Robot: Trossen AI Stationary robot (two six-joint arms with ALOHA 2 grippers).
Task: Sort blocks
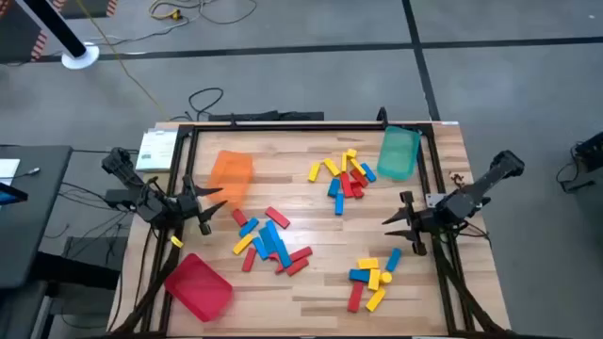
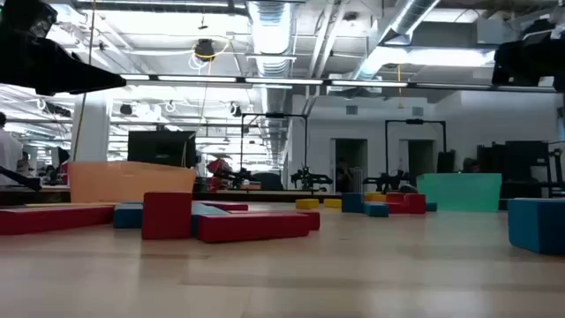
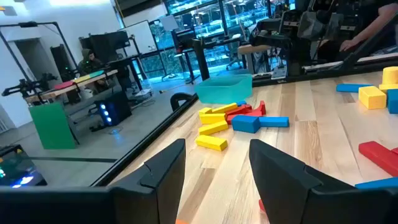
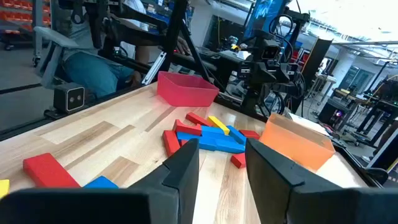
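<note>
No writing readable on blocks (image 1: 267,239) or trays (image 1: 229,175)

Red, blue, yellow blocks (image 1: 268,240) lie in three loose piles.

Bright overhead strip lighting (ceiling glare), soft shadows, slight blur.

The wooden table (image 1: 311,282) stands on a grey floor (image 1: 311,85) with dark lines and loose cables (image 1: 203,97). Long ceiling lights (image 2: 265,81) shine over pipes (image 2: 269,26). Far desks (image 3: 93,81) hold dark screens (image 2: 161,146).
</note>
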